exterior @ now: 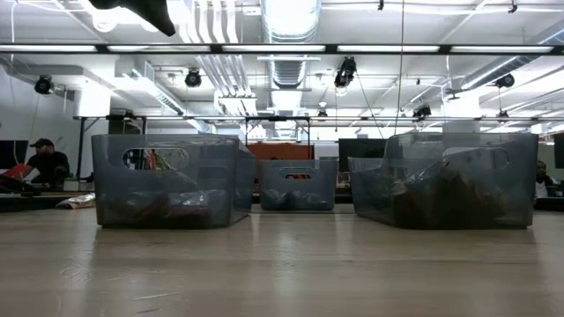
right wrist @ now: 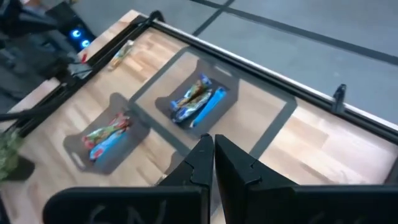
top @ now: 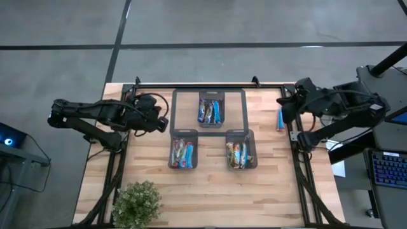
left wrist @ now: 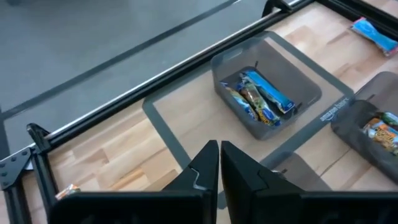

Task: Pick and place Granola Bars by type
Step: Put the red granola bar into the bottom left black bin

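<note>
Your left gripper (left wrist: 219, 163) and right gripper (right wrist: 210, 157) are pinched tight, empty, parked either side of the bins (top: 210, 109) for room.

I find almost no legible text. From the left wrist view, the mat (left wrist: 267, 87) carries a small printed label (left wrist: 333, 111) on its grey border, but I cannot read its characters. The bar wrappers (left wrist: 261, 96) show printing that I cannot read either. I see no numbers or signs elsewhere.
</note>
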`<control>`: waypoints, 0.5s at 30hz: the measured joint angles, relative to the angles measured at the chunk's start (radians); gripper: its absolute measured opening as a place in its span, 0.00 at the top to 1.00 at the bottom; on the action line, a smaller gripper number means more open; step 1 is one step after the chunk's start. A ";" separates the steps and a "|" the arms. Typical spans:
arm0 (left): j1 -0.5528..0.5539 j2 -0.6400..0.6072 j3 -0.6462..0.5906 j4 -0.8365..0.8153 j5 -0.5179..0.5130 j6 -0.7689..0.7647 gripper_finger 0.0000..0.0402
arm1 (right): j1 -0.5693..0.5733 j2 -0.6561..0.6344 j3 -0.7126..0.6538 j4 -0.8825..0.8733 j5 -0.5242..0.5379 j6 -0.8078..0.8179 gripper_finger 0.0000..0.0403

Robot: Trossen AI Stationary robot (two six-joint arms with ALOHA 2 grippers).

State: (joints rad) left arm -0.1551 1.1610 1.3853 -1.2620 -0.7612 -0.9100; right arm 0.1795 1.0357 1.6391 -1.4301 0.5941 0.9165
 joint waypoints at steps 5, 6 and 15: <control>0.001 0.000 0.000 -0.014 0.000 0.000 1.00 | -0.056 0.069 0.077 -0.011 -0.007 -0.006 0.98; 0.001 0.000 0.000 -0.014 0.000 0.001 1.00 | -0.066 0.084 0.091 -0.012 -0.017 -0.007 0.98; 0.001 -0.007 0.000 -0.013 -0.079 0.046 1.00 | -0.181 0.165 0.131 -0.095 -0.054 0.086 0.98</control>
State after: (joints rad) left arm -0.1540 1.1537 1.3853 -1.2751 -0.8399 -0.8640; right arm -0.0016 1.2011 1.7705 -1.5247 0.5399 1.0026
